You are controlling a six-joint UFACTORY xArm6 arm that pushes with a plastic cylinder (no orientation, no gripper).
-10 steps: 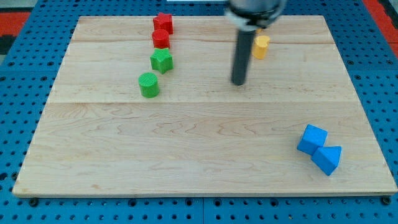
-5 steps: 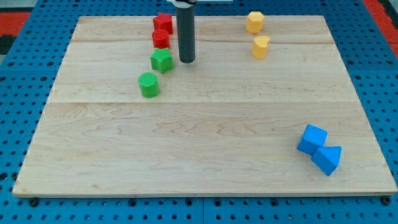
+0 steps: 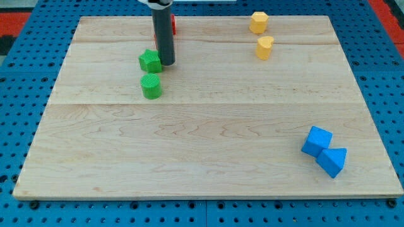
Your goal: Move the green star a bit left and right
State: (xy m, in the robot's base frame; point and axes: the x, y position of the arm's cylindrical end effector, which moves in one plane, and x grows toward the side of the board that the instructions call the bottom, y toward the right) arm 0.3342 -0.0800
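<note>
The green star (image 3: 150, 61) lies on the wooden board (image 3: 208, 126) in the upper left part of the view. My tip (image 3: 166, 62) is right against the star's right side, touching it. The rod rises from there toward the view's top and hides most of the red blocks behind it. A green cylinder (image 3: 151, 86) stands just below the star, apart from it.
A red block (image 3: 172, 23) shows as a sliver beside the rod near the board's top edge. Two yellow blocks (image 3: 258, 21) (image 3: 264, 46) sit at the upper right. Two blue blocks (image 3: 317, 140) (image 3: 332, 161) touch each other at the lower right.
My tip has moved left across the board, reached the green star's right side and pushed the star a little to the left. The rod now covers the red blocks.
</note>
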